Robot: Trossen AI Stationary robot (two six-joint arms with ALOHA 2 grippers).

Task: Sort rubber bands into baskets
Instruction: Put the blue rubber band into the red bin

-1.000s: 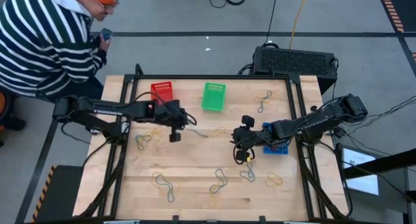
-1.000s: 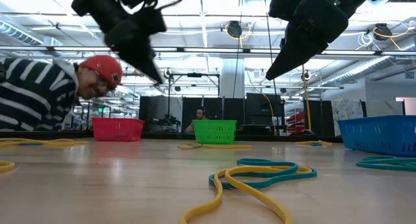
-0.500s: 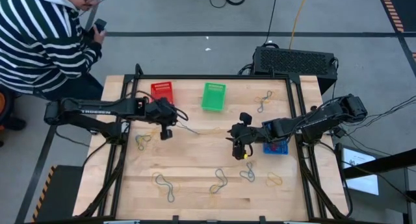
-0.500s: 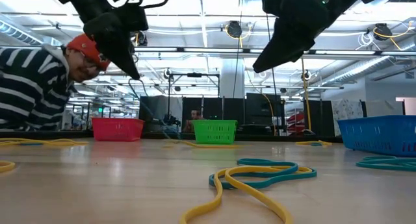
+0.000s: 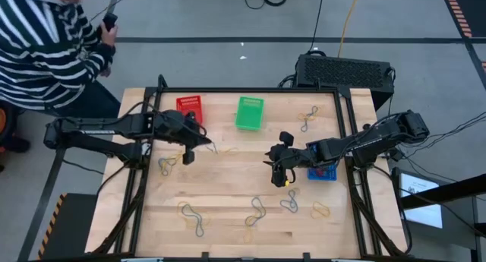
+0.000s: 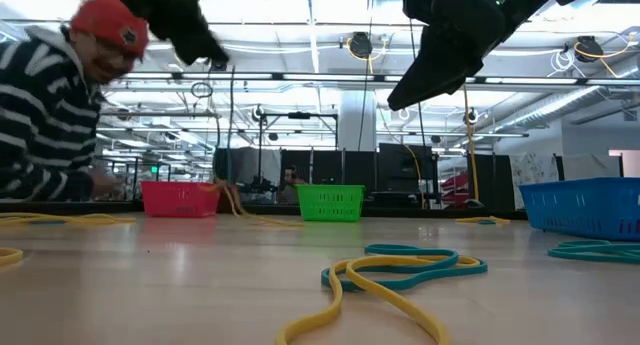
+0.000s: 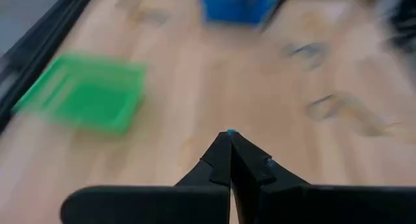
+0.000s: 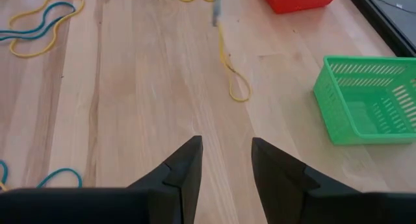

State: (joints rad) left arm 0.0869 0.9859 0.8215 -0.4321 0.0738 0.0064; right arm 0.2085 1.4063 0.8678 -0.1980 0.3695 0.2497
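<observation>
High view: green basket [image 5: 249, 112] holds nothing visible.

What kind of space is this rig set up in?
Probably an open industrial lab or workshop: a wooden worktable on a grey concrete floor, exposed ceiling beams and strip lights, and workstations farther back.

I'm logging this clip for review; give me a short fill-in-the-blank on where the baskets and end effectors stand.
1. On the high view, the basket between the red basket and the blue basket is ____.
2. The left end effector has its fingers ____.
3. The right end effector has its fingers ____.
4. The right end effector hangs beside the ____ basket.

Missing words: green; shut; open; blue
</observation>
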